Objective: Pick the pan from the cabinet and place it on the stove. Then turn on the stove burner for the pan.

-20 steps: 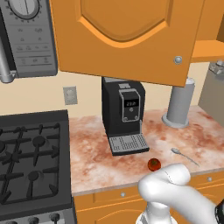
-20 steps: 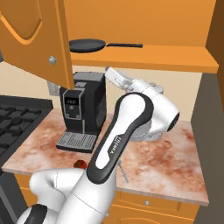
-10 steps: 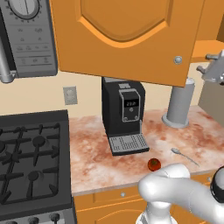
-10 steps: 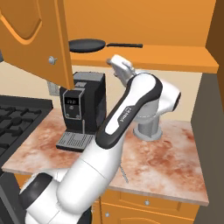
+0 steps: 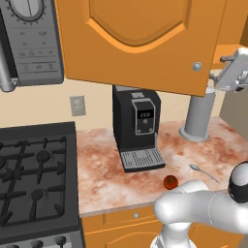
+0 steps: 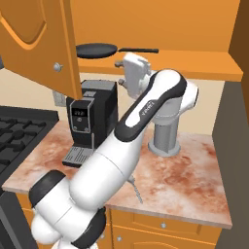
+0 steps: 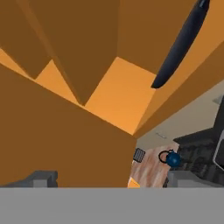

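The arm is swinging its wide-open, empty gripper (image 6: 122, 73) higher than a moment ago, up to the cabinet (image 6: 160, 59) shelf edge just below the pan (image 6: 97, 49) resting there untouched, so it looks to be lining up the pick.

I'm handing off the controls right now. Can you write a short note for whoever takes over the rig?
Claw: open, holding nothing, raised just below the cabinet shelf, not touching the pan.
Pan: on the open cabinet's shelf, handle pointing right in the right base view.
Cabinet door: open.
Stove: to the left of the counter, grates bare.
Done: door open, arm raised toward the shelf.
Left: grasp the pan, place it on a stove burner, turn that burner on.
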Motion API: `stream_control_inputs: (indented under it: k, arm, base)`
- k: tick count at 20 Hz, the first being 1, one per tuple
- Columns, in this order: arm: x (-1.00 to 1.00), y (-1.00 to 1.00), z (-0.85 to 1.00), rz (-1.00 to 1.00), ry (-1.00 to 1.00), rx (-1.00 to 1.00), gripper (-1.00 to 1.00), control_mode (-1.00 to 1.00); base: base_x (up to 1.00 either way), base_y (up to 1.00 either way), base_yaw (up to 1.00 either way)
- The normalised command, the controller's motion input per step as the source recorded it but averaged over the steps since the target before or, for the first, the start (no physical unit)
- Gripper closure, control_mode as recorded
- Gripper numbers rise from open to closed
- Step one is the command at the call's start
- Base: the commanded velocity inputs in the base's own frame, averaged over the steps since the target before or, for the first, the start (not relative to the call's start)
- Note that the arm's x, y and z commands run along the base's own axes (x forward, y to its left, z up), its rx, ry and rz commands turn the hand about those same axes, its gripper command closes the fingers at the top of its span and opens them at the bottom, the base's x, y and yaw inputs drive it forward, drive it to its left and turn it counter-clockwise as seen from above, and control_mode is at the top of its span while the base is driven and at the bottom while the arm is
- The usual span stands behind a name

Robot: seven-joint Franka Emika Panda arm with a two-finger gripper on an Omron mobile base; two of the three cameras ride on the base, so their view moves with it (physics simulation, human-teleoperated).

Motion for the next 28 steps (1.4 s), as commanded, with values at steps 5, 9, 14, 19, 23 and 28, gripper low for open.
stream_control_inputs:
  k: [5,9,14,19,23,28]
  arm:
    - [0.0,0.32,-0.01,0.16,0.13,0.02,-1.0,-1.0]
    - [0.0,0.33,0.0,0.11,0.12,0.0,-1.0,-1.0]
    - [0.0,0.54,0.0,0.03,0.1,0.0,-1.0,-1.0]
    - [-0.02,0.6,-0.03,0.0,0.09,0.0,-1.0,-1.0]
    - [-0.23,0.55,-0.01,0.0,0.04,-0.02,-1.0,-1.0]
    - [-0.75,0.35,0.0,0.01,-0.01,0.0,-1.0,-1.0]
  base:
    - [0.0,0.0,0.0]
    - [0.0,0.0,0.0]
    - [0.0,0.0,0.0]
    - [0.0,0.0,0.0]
    - [0.0,0.0,0.0]
    - [0.0,0.0,0.0]
